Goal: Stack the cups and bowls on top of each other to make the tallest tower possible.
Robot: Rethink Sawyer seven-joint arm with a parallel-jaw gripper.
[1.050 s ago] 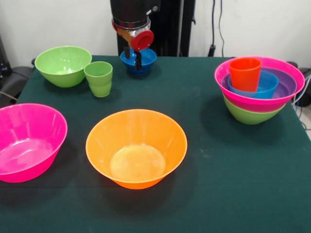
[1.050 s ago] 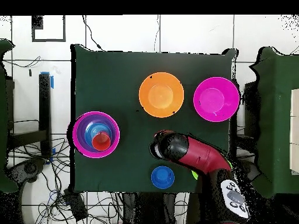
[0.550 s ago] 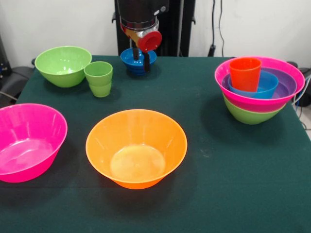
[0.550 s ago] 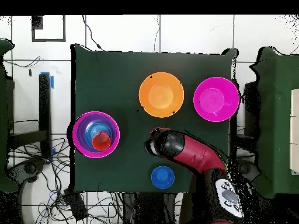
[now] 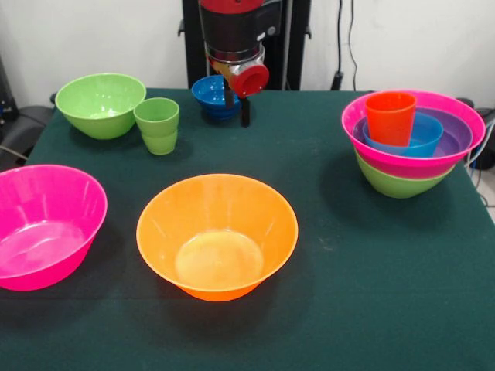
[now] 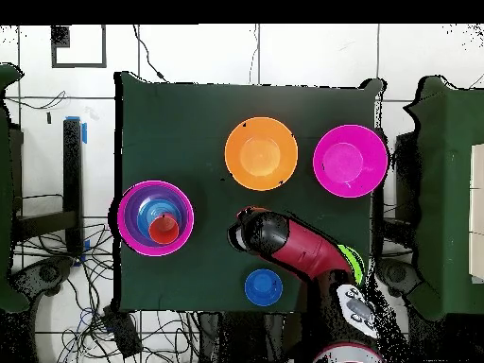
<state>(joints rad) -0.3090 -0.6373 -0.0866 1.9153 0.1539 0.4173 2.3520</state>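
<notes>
Tower sits apart from my pincer, which hangs released and empty beside the blue bowl.

Arm: glossy red shell with black joint sections; a grey panel with dark buttons is seen near the base. Wrist: black cylinder, silver band, a round red cap; two dark fingers below.

White wall behind a green-clothed table; white tiled floor around.
</notes>
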